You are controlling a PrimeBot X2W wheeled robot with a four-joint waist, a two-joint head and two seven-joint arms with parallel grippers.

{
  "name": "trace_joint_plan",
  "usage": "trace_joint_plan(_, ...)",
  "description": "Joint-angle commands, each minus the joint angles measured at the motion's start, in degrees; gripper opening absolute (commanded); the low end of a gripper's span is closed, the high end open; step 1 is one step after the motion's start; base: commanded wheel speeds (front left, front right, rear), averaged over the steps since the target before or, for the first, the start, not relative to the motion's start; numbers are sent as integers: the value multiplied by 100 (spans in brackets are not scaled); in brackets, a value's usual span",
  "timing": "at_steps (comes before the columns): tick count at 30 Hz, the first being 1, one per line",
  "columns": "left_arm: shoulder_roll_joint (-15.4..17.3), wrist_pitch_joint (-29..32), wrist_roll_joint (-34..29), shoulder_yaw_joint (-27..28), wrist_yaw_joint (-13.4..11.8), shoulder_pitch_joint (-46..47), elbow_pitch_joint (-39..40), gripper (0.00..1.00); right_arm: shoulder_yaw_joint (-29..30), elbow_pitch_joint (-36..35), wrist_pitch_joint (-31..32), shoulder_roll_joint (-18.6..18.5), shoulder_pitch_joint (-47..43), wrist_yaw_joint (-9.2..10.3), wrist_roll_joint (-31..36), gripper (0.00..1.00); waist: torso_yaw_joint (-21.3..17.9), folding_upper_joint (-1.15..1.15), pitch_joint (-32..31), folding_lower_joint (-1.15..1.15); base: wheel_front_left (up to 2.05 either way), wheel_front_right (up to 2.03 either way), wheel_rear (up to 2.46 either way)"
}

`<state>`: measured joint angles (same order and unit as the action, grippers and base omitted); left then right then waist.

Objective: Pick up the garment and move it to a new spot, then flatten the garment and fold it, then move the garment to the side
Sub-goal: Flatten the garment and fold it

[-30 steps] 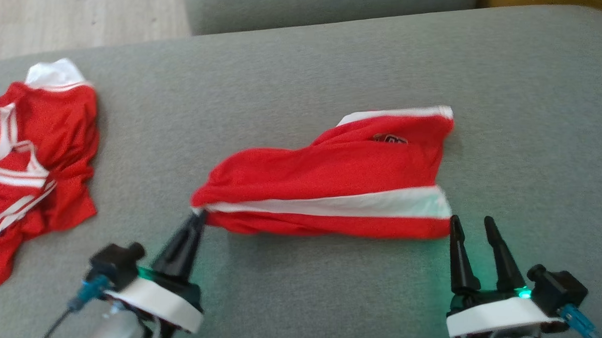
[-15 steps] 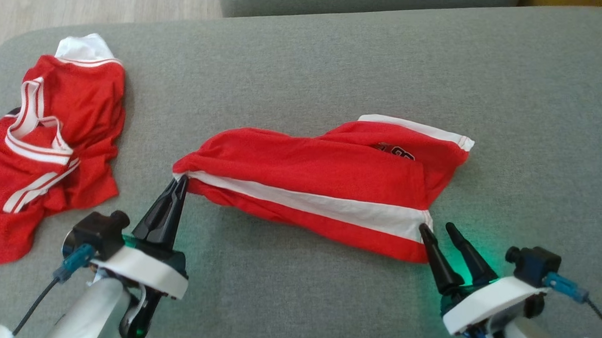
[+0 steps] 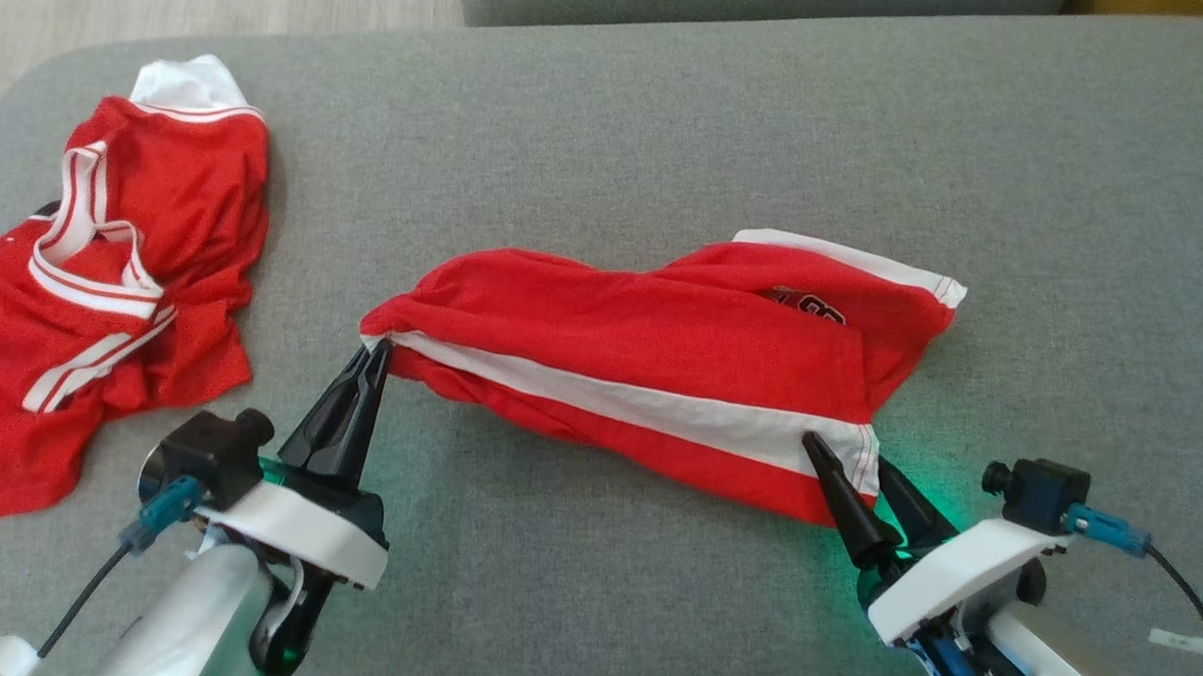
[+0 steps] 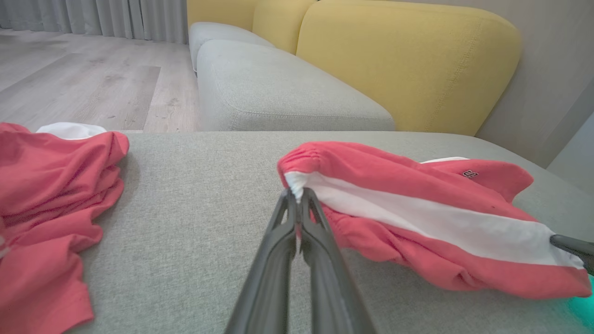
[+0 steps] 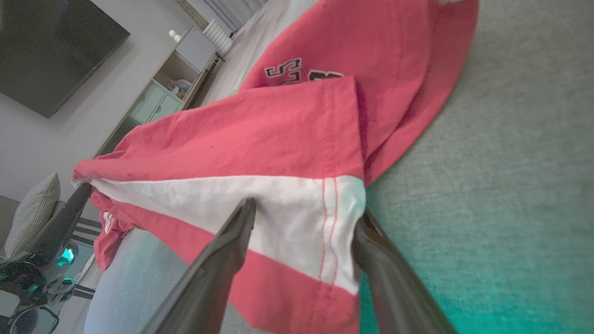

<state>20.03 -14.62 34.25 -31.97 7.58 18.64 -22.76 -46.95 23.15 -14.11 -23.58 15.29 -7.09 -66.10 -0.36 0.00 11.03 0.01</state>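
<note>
The left pincer is pressed tight on the gathered waistband end of the red shorts with a broad white side stripe. In the left wrist view the two dark fingers of this pincer meet on a pinch of the white stripe, and the cloth is lifted a little at that point. From those tips the shorts stretch across to the right pincer, so the garment lies between the two pincers on the grey upholstered sofa seat, bunched and creased rather than flat. Its far leg, which carries a small dark print, is folded away beyond the right pincer.

The right pincer stands wide and holds nothing yet. Its fingers straddle the hemmed corner where the white stripe ends, one finger over the cloth and the other at the edge, close to the seat.

Well off to the outer side of the left pincer lies a crumpled red jersey with white banded trim, apart from the shorts.

This looks like the flattening step, with one end secured and the other about to be taken. The next move seems to call for the right pincer to close on the hem corner with both layers inside. The two pincers would then draw apart to pull the stripe taut and lay the shorts down smooth. If only the top layer is caught, the leg may stay doubled under.
</note>
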Motion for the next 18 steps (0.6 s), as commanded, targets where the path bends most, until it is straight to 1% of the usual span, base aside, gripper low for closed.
trace_joint_plan(1, 159, -38, 62, 166, -9, 226, 119, 0, -133, -115, -71, -135, 73, -40, -89, 85, 12, 0, -79, -1, 0, 0, 0)
trace_joint_plan(2, 163, -38, 67, 154, -9, 214, 119, 0, -151, -121, -76, -153, 69, -40, -116, 69, 19, 0, -97, -1, 0, 0, 0)
trace_joint_plan(3, 165, -38, 70, 140, -9, 207, 117, 0, -158, -129, -80, -169, 62, -40, -144, 49, 27, 0, -112, -1, 0, 0, 0)
trace_joint_plan(4, 166, -38, 72, 124, -9, 204, 113, 0, -134, -141, -83, -181, 53, -40, -161, 45, 33, 0, -132, -1, 0, 0, 0)
trace_joint_plan(5, 169, -38, 77, 115, -9, 202, 112, 0, -96, -158, -84, -188, 40, -40, -160, 39, 37, 0, -146, -1, 0, 0, 0)
trace_joint_plan(6, 169, -38, 77, 115, -9, 202, 112, 0, -96, -158, -84, -188, 40, -40, -160, 39, 37, 0, -146, -1, 0, 0, 0)
trace_joint_plan(8, 180, -38, 79, 125, -9, 201, 115, 0, 26, -206, -86, -197, 1, -40, -94, 32, 39, 0, -169, -1, 0, 0, 0)
trace_joint_plan(9, 185, -38, 78, 134, -9, 194, 114, 0, 88, -234, -86, -196, -29, -40, -56, 15, 34, 0, -183, -1, 0, 0, 0)
trace_joint_plan(10, 192, -38, 75, 142, -9, 182, 111, 0, 150, -267, -87, -201, -57, -40, 1, 0, 25, 0, -204, -1, 0, 0, 0)
trace_joint_plan(15, 255, -38, -31, 164, -9, 191, 298, 0, 669, -629, -87, -292, -253, -40, 303, 0, -18, 0, -300, -1, 0, 0, 0)
trace_joint_plan(16, 275, -38, -91, 198, -9, 235, 417, 0, 848, -776, -88, -343, -288, -40, 369, 0, -26, 0, -311, -1, 0, 0, 0)
trace_joint_plan(18, 312, -38, -232, 223, -9, 372, 719, 0, 1381, -1127, -88, -433, -345, -40, 497, 0, -49, 0, -329, -1, 0, 0, 0)
